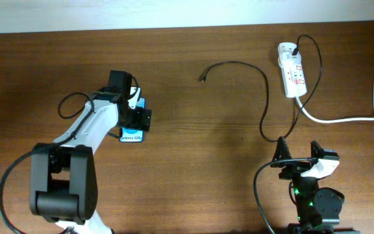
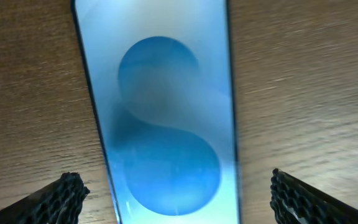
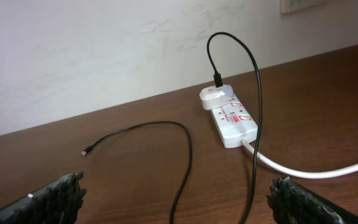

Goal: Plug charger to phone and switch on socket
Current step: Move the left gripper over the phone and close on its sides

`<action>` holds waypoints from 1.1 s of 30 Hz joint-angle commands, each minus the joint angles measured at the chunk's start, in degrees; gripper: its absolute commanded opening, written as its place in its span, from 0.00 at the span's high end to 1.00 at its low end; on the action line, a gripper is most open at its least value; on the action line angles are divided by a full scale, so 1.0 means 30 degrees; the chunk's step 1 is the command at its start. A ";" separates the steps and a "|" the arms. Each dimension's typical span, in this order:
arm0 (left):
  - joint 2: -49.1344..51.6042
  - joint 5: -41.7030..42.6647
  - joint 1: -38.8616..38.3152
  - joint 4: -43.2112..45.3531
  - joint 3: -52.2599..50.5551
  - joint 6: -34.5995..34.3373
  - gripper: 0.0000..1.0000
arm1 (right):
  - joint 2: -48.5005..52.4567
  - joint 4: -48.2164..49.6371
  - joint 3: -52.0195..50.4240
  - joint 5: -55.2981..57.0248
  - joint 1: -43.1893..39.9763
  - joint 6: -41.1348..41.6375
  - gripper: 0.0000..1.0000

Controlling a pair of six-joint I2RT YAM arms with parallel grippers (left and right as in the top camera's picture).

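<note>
- Overhead, the left gripper (image 1: 137, 110) hangs over the phone (image 1: 132, 135), which lies flat on the table (image 1: 193, 162) left of centre, its blue screen up.
- From the left wrist, the 2 fingers (image 2: 64, 196) stand spread as wide as they go, 1 on each side of the phone (image 2: 166, 112); neither touches it and nothing is held.
- The right gripper (image 1: 299, 153) sits near the front right edge, jaws likewise fully apart and empty, well short of the socket (image 1: 293, 75).
- The socket (image 3: 232, 115) lies at the back right, its thick white cord (image 1: 343, 119) trailing off to the right.
- The charger (image 1: 265, 91) runs from a white adapter (image 3: 213, 96) on the socket's far end, loops down towards the right gripper, then arcs left.
- Its connector tip (image 1: 202, 79) rests loose on the wood, well apart from the phone.
</note>
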 commanded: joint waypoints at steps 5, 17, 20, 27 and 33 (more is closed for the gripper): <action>0.1399 -0.0721 -0.0015 0.0321 0.0328 0.0408 0.01 | -0.0073 -0.0095 -0.0102 0.0160 -0.0080 0.0073 0.02; 0.3832 -0.0066 -0.0015 0.0546 0.0328 -0.1246 0.01 | -0.0073 -0.0095 -0.0102 0.0160 -0.0080 0.0073 0.02; 0.3832 -0.0080 -0.0015 0.0321 0.0328 -0.1239 0.01 | -0.0073 -0.0095 -0.0102 0.0160 -0.0080 0.0073 0.02; 0.3832 -0.0073 -0.0015 0.0029 0.0328 -0.1239 0.27 | -0.0073 -0.0095 -0.0102 0.0160 -0.0080 0.0073 0.02; 0.3825 -0.0073 -0.0015 0.0000 0.0328 -0.1239 0.39 | -0.0073 -0.0095 -0.0102 0.0160 -0.0080 0.0073 0.02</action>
